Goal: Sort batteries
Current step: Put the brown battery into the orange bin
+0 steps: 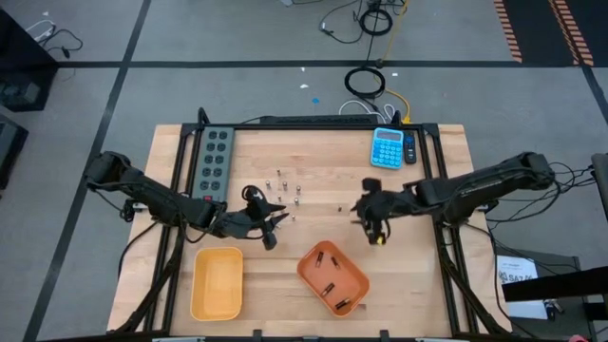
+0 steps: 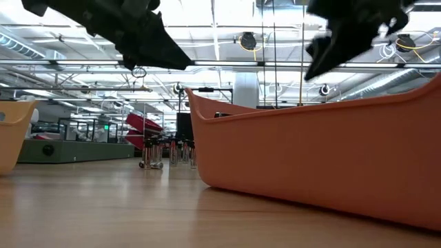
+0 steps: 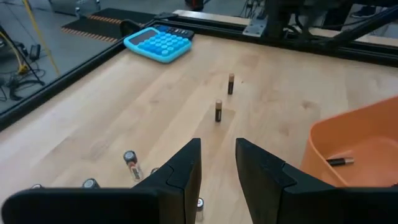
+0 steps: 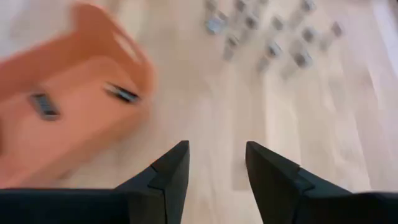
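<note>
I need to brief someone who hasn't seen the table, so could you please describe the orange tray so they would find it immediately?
On the wooden table, look along the near edge, opposite the blue calculator. The orange tray lies there askew, with batteries inside. Its neighbour, the yellow tray, sits square and holds nothing.

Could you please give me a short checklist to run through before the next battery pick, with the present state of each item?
1. Right gripper empty: ok, fingers apart, nothing between them.
2. Left gripper empty: ok, nothing shows in the gap between its fingers.
3. Orange tray within reach and upright: ok, it already holds a few batteries.
4. Yellow tray ready: ok, nothing shows in it.
5. Loose batteries left to sort: ok, a cluster stands mid-table.
6. Sizes of the remaining cells: cannot tell, too small here.
</note>
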